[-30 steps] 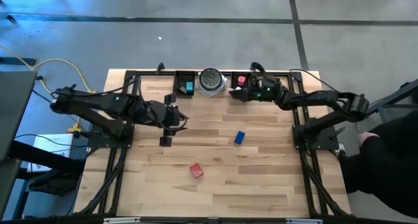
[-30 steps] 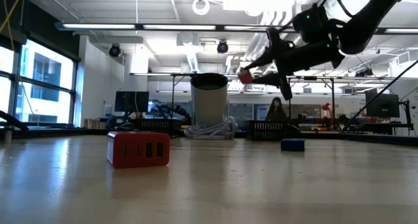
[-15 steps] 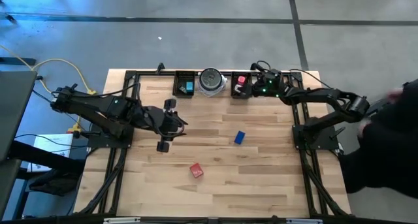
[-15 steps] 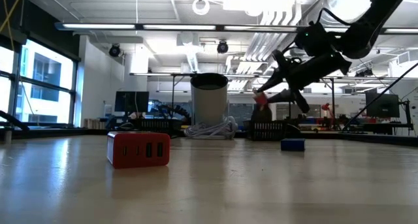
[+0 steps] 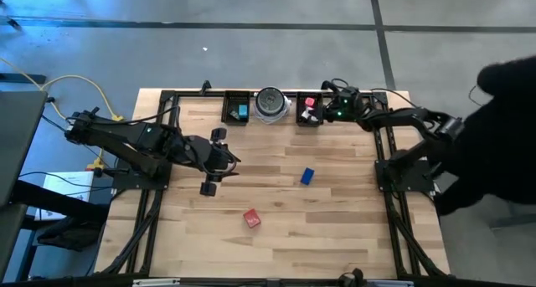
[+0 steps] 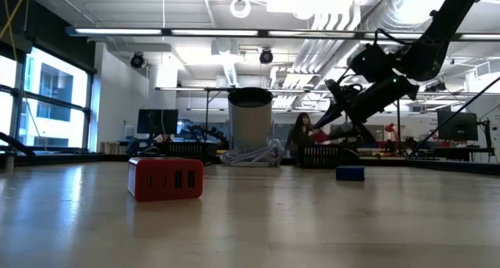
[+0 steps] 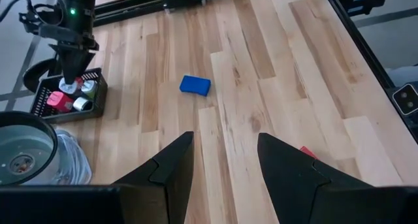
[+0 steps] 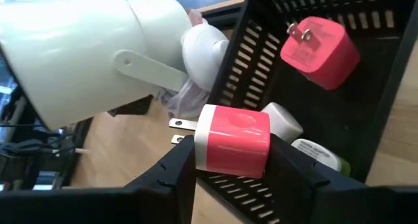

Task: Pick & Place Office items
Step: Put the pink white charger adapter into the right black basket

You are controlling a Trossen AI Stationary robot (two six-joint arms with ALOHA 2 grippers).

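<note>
As gripped, boxy glossy pink-white charger

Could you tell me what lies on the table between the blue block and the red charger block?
Nothing: in the high view the stretch between the blue block and the red charger block is bare wood.

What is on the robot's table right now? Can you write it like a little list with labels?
Right tool: shut on pink-and-white plug, over the black tray
In that tray: another pink plug, white pieces
Left tool: open, empty, above the table
Loose on table: blue block, red block
Other tray: teal piece
</note>
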